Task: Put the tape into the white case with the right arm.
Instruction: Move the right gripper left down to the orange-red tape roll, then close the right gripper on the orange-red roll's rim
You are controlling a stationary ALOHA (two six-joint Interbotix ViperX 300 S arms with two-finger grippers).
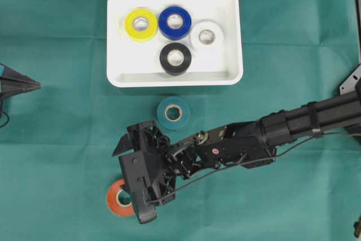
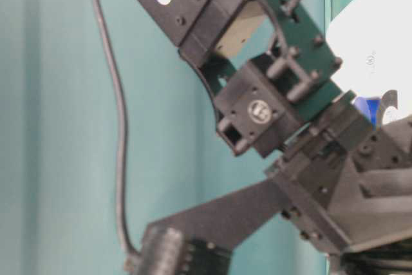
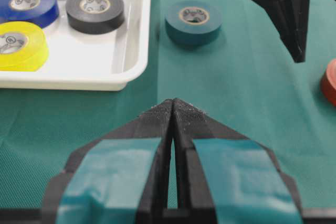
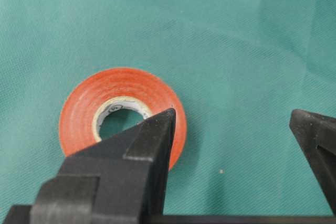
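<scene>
The white case (image 1: 115, 38) lies at the back of the green cloth and holds yellow (image 1: 141, 24), blue (image 1: 174, 22), white (image 1: 206, 36) and black (image 1: 175, 58) tape rolls. A teal tape roll (image 1: 173, 113) lies on the cloth just in front of it. An orange tape roll (image 1: 115, 198) lies flat at the front, also seen in the right wrist view (image 4: 84, 114). The all-black right gripper (image 4: 233, 124) hangs open above it. Its left finger (image 4: 152, 140) overlaps the roll's right edge, and only cloth shows between the fingers. The left gripper (image 3: 173, 104) is shut and empty.
The right arm's long black link (image 1: 316, 118) reaches in from the right edge across the front of the cloth. The left gripper (image 1: 20, 84) rests at the far left edge, away from the rolls. Bare cloth lies between it and the case rim (image 3: 134, 72).
</scene>
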